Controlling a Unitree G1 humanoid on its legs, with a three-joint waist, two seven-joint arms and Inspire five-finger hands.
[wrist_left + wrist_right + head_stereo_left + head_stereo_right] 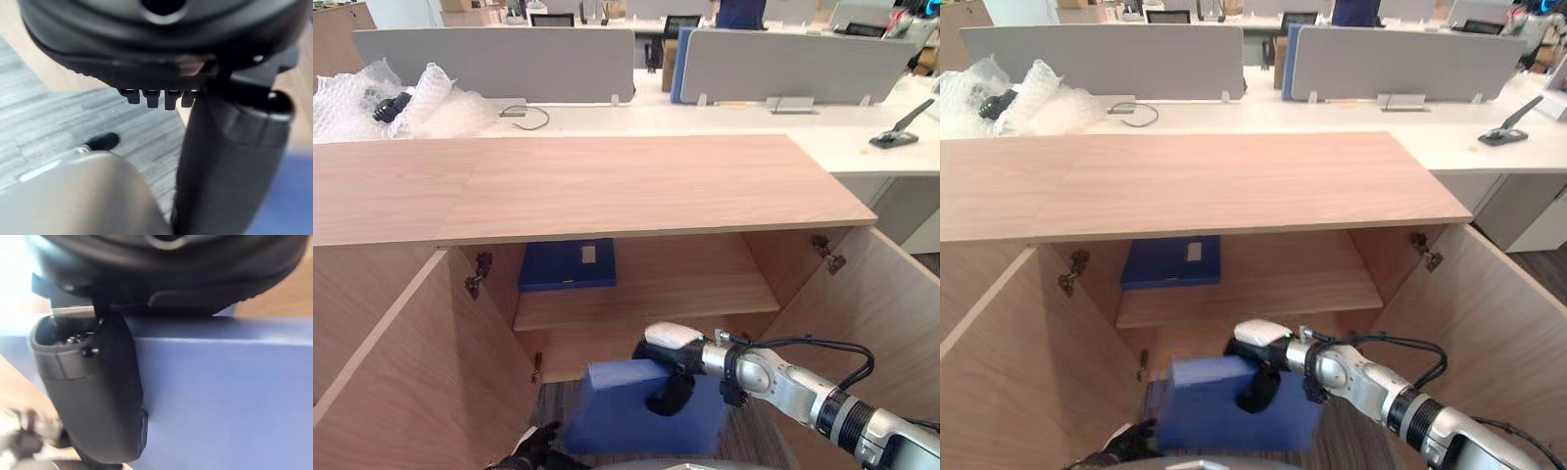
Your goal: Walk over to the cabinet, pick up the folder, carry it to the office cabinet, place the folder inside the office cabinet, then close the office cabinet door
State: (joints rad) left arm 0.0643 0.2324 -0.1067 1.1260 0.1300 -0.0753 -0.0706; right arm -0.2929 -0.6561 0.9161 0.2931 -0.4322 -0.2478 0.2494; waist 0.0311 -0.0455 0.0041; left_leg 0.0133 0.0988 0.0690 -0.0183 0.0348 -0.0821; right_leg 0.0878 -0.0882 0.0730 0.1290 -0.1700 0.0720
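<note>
White desk surface at back, grey partition screens standing along it. Bubble wrap heaped at left end, black stapler at right. Grey striped carpet floor.

The cabinet has a flat wooden top. Inside it, a dark blue folder lies flat at the left end of the shelf. Behind the cabinet runs a white desk. Bubble wrap lies at its left end with a cable beside it. A stapler lies at the right, and grey dividers stand along the far edge. Grey carpet covers the floor below.
</note>
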